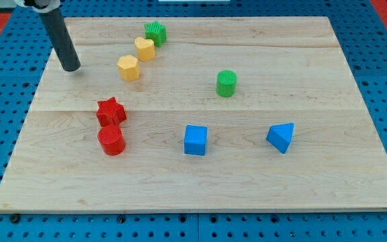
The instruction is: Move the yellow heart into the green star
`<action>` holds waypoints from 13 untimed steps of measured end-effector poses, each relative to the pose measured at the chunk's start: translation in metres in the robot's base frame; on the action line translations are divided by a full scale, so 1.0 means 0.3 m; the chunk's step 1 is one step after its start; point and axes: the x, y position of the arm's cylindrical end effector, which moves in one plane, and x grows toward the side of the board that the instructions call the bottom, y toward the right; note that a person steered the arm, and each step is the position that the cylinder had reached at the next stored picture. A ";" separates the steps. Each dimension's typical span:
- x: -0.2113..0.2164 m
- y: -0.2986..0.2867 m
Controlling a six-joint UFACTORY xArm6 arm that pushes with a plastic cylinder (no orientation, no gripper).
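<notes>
Blocks nearest the view's bottom come first: a red cylinder (111,141) at the left, touching a red star (111,111) just above it, then a blue cube (195,140) near the middle and a blue triangular block (281,137) farther to the view's right. Higher up stands a green cylinder (226,83), well apart from the others. Toward the view's top left runs a short diagonal row — a yellow hexagon (128,68), the yellow heart (144,48) just beside it, and the green star (156,32), which the heart touches or all but touches (the gap cannot be made out). All sit on the wooden tabletop (328,181).

The arm carries no hand, only a dark rod; my tip (72,68) rests on the tabletop at the view's left, level with the yellow hexagon and apart from it — clear of every block.
</notes>
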 end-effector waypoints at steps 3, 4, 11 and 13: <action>0.001 0.000; -0.006 0.070; -0.073 0.428; -0.119 0.448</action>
